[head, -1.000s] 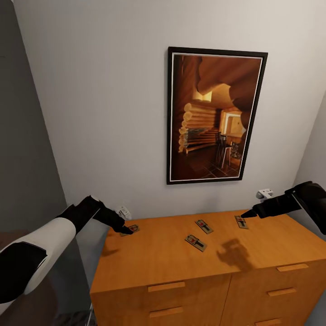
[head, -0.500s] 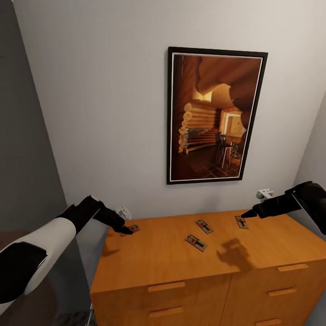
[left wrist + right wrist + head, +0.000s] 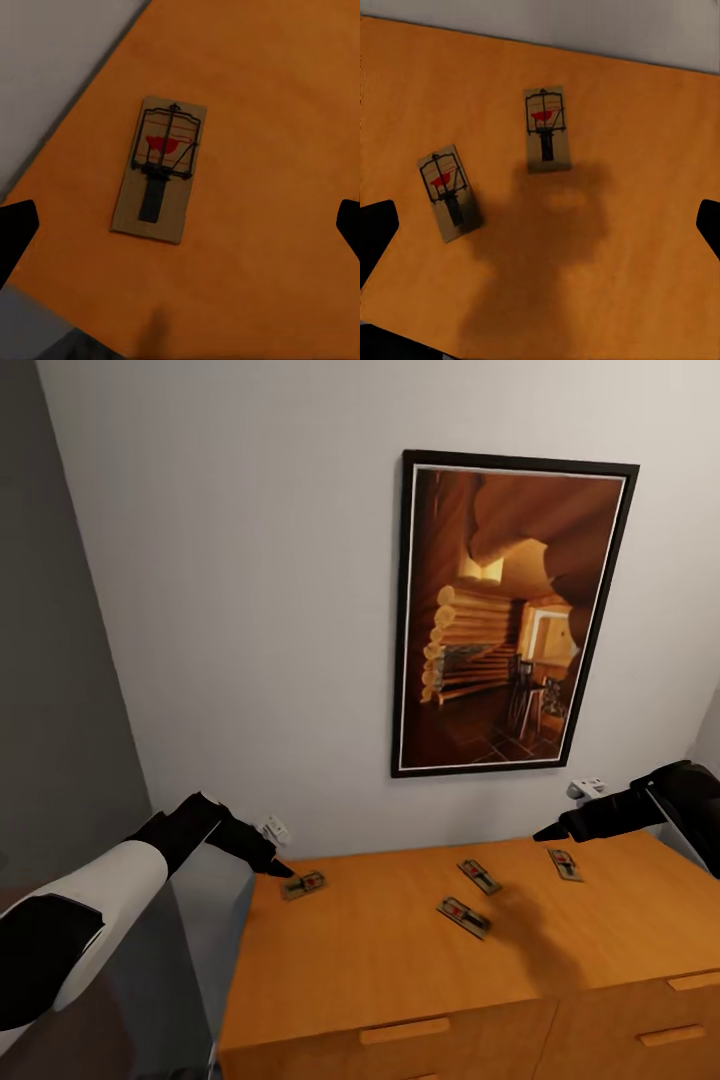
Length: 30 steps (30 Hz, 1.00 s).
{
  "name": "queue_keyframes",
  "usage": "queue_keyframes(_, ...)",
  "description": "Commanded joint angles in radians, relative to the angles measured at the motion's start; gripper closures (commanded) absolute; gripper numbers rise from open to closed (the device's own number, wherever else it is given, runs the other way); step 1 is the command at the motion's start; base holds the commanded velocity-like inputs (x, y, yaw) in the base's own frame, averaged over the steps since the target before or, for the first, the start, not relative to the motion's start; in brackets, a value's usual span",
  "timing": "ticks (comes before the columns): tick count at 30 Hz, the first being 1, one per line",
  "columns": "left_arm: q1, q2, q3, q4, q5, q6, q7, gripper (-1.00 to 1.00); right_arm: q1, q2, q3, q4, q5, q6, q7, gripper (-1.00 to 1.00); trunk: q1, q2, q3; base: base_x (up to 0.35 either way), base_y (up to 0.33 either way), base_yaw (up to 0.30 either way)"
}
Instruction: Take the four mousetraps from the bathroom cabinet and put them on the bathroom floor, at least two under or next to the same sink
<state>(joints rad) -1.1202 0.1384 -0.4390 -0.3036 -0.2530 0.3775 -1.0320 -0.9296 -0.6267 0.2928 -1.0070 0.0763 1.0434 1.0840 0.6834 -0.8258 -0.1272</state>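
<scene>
Four mousetraps lie flat on the orange-brown cabinet (image 3: 380, 970) top: one at the left (image 3: 303, 884), two near the middle (image 3: 479, 876) (image 3: 463, 917), one at the right (image 3: 565, 864). My left gripper (image 3: 285, 870) hovers open at the left trap's far-left corner. In the left wrist view that trap (image 3: 159, 169) lies between the spread fingertips (image 3: 15, 232). My right gripper (image 3: 545, 832) hangs open above the right end of the cabinet. Two traps (image 3: 546, 127) (image 3: 448, 191) lie on the wood below it in the right wrist view.
A framed picture (image 3: 510, 615) of a log interior hangs on the white wall behind the cabinet. A white wall socket (image 3: 275, 827) sits by the left gripper, another white fitting (image 3: 585, 788) by the right one. A grey wall (image 3: 50, 660) closes the left side.
The whole picture has shifted right and down, so the camera moved. Both grippers keep their place in the picture and stay open; the traps lie as before on the cabinet.
</scene>
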Motion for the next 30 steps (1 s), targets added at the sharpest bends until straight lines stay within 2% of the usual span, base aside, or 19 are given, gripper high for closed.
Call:
queue_keyframes(1, 0.000, 0.000, 0.003, -0.002, -0.006, 0.010, -0.005, -1.00, -0.002, -0.001, 0.002, -0.001, 0.008, 0.004, 0.008, -1.00, 0.000, -0.001, -0.002, 0.093, 0.097, 0.000)
queue_keyframes(30, 0.000, -0.001, 0.001, -0.003, -0.005, 0.007, -0.007, -1.00, -0.002, -0.004, 0.003, -0.001, 0.008, 0.004, 0.008, -1.00, 0.000, -0.001, -0.002, 0.011, 0.012, 0.000)
